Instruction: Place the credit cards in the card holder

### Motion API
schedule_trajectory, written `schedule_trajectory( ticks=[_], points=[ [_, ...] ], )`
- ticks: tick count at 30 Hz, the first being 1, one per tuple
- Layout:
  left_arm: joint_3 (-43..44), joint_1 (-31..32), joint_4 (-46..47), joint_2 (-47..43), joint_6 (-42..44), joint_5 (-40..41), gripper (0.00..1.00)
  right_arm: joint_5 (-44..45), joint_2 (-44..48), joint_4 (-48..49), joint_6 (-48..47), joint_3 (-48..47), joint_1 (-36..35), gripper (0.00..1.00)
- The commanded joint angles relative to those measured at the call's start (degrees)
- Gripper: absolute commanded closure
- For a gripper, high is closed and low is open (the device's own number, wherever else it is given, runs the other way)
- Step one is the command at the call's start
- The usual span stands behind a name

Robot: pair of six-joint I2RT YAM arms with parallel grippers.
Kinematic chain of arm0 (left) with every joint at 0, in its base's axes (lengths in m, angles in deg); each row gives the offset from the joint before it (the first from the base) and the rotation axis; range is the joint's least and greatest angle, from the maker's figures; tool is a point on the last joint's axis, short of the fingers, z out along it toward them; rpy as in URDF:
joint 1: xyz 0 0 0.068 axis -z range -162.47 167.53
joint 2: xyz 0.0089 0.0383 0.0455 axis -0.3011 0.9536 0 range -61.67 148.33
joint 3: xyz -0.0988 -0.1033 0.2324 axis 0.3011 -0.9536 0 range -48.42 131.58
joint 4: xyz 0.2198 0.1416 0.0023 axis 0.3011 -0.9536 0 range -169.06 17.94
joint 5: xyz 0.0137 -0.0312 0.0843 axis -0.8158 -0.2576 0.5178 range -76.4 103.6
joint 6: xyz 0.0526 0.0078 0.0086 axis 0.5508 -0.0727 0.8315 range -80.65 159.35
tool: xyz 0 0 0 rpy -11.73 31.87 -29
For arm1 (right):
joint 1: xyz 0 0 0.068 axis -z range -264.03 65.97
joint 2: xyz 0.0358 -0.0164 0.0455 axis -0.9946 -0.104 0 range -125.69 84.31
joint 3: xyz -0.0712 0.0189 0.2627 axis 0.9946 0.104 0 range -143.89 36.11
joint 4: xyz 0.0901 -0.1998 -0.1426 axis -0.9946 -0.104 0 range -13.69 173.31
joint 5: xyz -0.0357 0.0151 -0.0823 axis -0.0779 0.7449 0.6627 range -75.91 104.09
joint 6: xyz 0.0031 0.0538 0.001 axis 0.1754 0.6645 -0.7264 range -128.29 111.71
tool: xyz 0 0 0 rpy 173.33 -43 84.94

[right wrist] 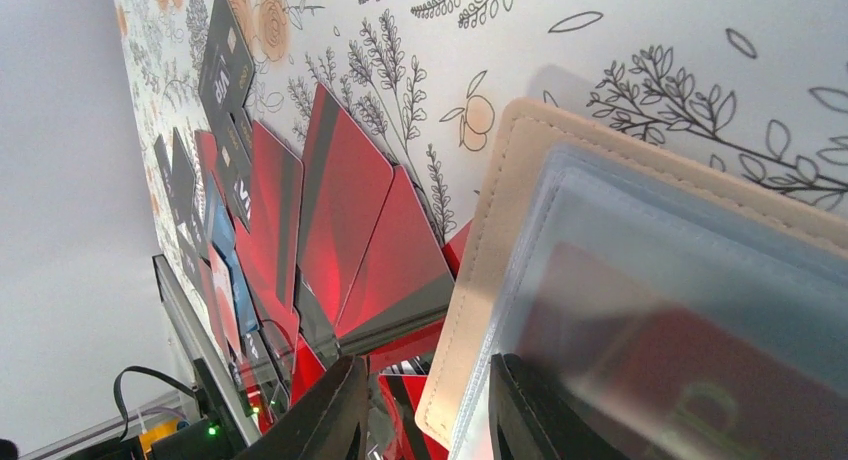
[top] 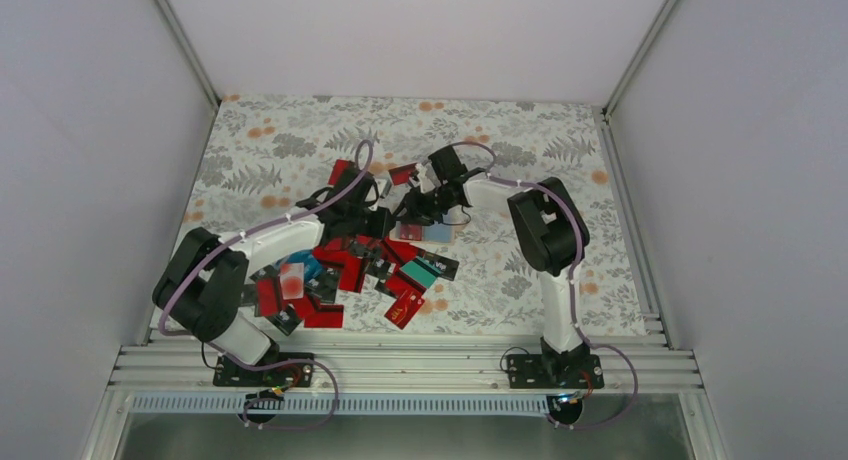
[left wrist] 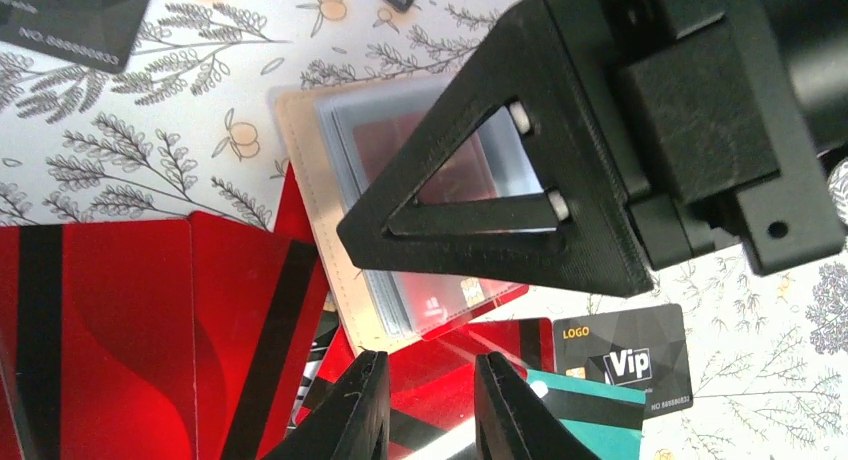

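The tan card holder (top: 428, 232) lies open on the floral table, its clear sleeves up, with a red card inside the top sleeve. It also shows in the left wrist view (left wrist: 310, 170) and the right wrist view (right wrist: 520, 180). My right gripper (top: 412, 208) (right wrist: 425, 410) is part open and straddles the holder's edge. One of its fingers (left wrist: 470, 240) rests on the sleeves. My left gripper (top: 378, 220) (left wrist: 430, 400) is part open just left of the holder, above a red credit card (left wrist: 470, 355) whose far edge reaches the holder's near edge.
Several red, black and teal cards (top: 340, 270) lie in a heap between the arms. A black Vip card (left wrist: 625, 355) and a teal card (left wrist: 590, 405) lie right of my left fingers. Two large red cards (left wrist: 100, 330) lie to their left. White walls enclose the table.
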Motion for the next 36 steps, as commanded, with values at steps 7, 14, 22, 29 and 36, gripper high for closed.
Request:
schedule_trajectory(
  ticks=[7,14,22,29,36],
  points=[
    [-1.06,1.75,2.93,-0.41,0.62,-0.59,0.76,1.02,0.53,-3.65,-2.19,-3.41,-0.47,0.66],
    [-2.01,5.02,2.78,-2.55,1.13,1.37,0.76,2.98,4.49,-7.48,-4.86,-4.72,-0.41,0.66],
    [-5.12,10.05,1.40,-6.68,-1.05,4.21,0.76,11.03,14.30,-10.80,-8.28,1.82,0.17,0.65],
    [-8.82,16.56,-4.35,-11.39,-4.18,4.14,0.76,12.17,25.51,-10.50,-8.94,15.16,-0.17,0.63],
    [-13.49,25.61,-6.99,-13.13,-9.07,7.80,0.66,10.12,36.69,-8.35,-6.60,30.13,-3.31,0.60]
  ],
)
